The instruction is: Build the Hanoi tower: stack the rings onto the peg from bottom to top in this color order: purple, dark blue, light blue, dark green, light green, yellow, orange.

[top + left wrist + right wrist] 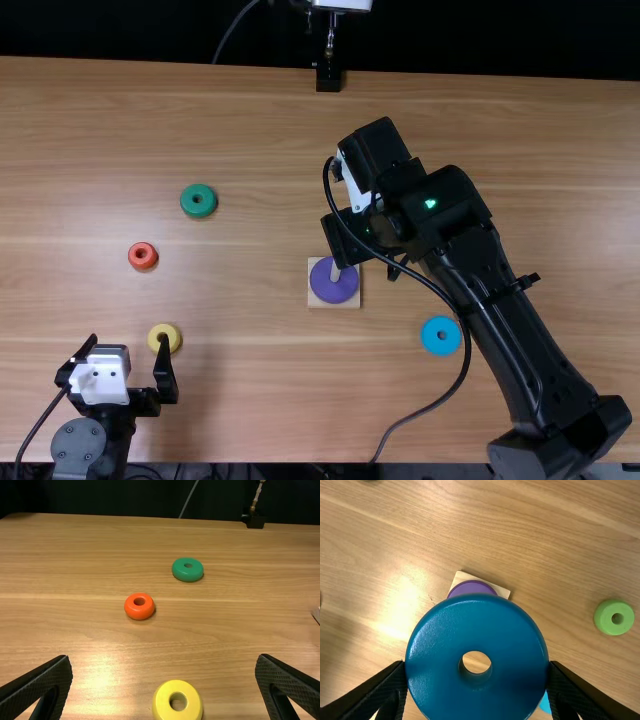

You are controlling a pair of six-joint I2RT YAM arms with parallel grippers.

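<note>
Dark blue ring (pixel 477 627), pinched in the right hand (pixel 477 672) (left hand (pixel 165 659) wide apart), could catch the peg (pixel 335 271) if lowered with its hole off-centre.

The table (pixel 500 120) is light brown, with streaks of wood grain. I see a purple ring (pixel 334 292), a dark blue ring (pixel 477 695), a light blue ring (pixel 429 338), a dark green ring (pixel 187 576), a light green ring (pixel 605 618), a yellow ring (pixel 164 704) and an orange ring (pixel 139 612), all plain. The base (pixel 313 303) is pale cream, the right arm (pixel 510 335) black with a green light (pixel 430 204).
</note>
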